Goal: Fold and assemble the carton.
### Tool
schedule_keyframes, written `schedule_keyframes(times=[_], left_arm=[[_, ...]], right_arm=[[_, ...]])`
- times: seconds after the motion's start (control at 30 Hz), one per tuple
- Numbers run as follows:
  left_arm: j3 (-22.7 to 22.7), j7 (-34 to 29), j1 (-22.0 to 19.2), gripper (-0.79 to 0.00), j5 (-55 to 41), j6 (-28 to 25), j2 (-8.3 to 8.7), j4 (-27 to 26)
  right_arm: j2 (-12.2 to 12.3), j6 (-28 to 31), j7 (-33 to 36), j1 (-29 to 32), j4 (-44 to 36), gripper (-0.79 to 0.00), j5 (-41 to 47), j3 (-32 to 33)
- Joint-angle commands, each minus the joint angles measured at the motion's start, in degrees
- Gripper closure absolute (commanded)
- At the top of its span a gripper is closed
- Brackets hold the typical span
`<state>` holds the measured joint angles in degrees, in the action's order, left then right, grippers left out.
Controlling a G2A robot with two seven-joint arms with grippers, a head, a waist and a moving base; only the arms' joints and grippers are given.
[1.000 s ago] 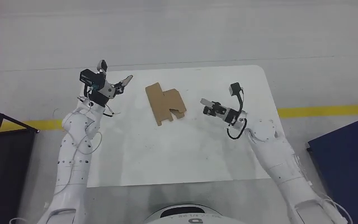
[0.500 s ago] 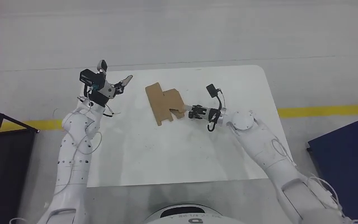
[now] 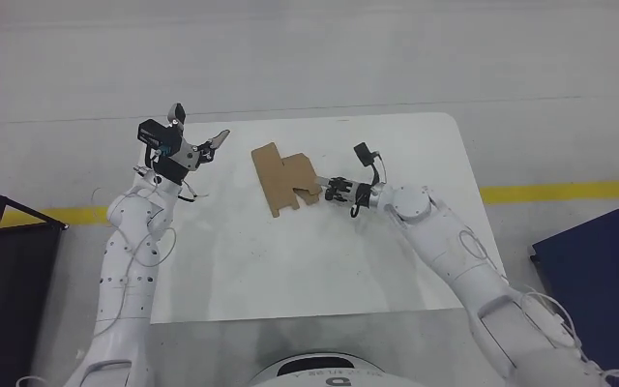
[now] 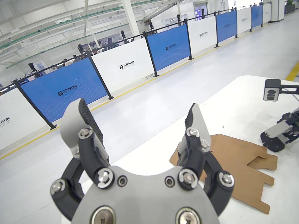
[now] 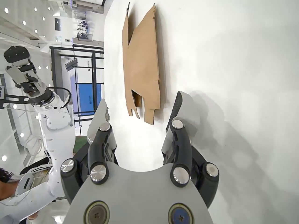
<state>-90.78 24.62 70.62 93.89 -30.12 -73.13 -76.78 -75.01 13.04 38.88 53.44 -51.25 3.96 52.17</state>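
Right gripper [image 3: 334, 187] has swung in across the table [image 3: 290, 271] from the right side and now sits low, just beside the carton [image 3: 283, 177], a bit closer than half a second ago; the left arm has not shifted. White table, rounded corners, carries the one carton. Carton is a flat brown cardboard blank, unfolded, lying flat on the far middle of the table, its notched tabbed edge facing the near side of the table. Right gripper's fingers are spread wide with nothing held; in the right wrist view the carton's tab ends lie just ahead of the tips, and whether they touch cannot be told. Left gripper [image 3: 200, 126] is raised over the table's far left corner, well apart from the carton, fingers wide apart, nothing held.
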Motion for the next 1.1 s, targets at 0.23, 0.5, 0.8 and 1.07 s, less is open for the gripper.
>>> schedule_keyframes(times=[0.23, 0.5, 0.8, 1.07], left_arm=[[0.00, 0.00, 0.00, -0.785, 0.00, 0.00, 0.00, 0.00], [0.00, 0.00, 0.00, -0.785, 0.00, 0.00, 0.00, 0.00], [0.00, 0.00, 0.00, -0.785, 0.00, 0.00, 0.00, 0.00], [0.00, 0.00, 0.00, -0.785, 0.00, 0.00, 0.00, 0.00]], right_arm=[[-2.02, 0.90, 0.78, -2.38, 3.45, -0.443, 1.65, -2.89], [-3.78, 3.08, 0.84, -4.79, 9.30, -0.274, 4.32, -4.07], [-5.42, 6.19, 1.63, -6.46, 14.03, 0.000, 7.20, -4.55], [-4.37, 18.76, 8.14, -4.90, 11.83, 0.000, 11.92, -0.87]])
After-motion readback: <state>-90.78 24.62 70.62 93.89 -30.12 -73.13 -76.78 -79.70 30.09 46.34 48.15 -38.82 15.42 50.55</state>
